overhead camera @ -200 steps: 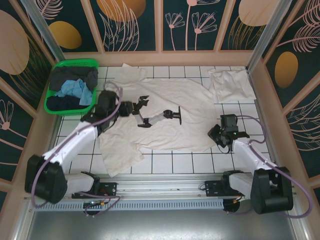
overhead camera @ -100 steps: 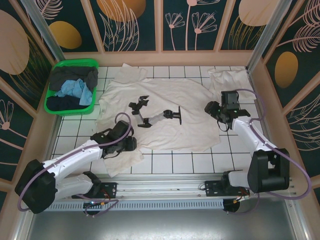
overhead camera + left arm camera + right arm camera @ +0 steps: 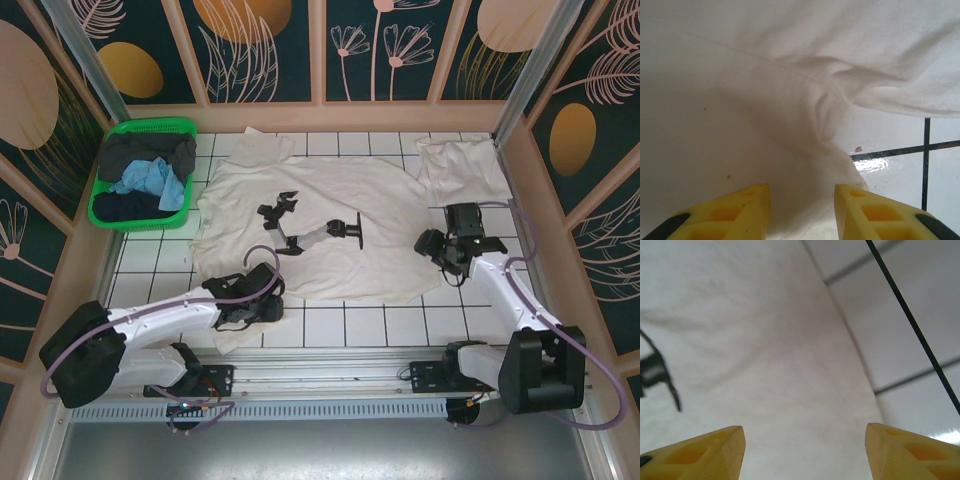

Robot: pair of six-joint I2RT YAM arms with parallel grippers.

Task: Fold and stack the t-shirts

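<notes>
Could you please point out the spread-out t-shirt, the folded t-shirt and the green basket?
spread-out t-shirt (image 3: 340, 275): top external view, cloth by the bottom hem
folded t-shirt (image 3: 462, 168): top external view, its middle
green basket (image 3: 150, 124): top external view, far rim

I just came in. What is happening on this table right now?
Two robot arms work on a white t-shirt spread flat on the tiled table. The left gripper is low over its near left corner, fingers apart, wrinkled cloth beneath. The right gripper hangs open above the shirt's right edge. A folded white t-shirt lies at the far right; a green basket of dark clothes stands far left.
</notes>
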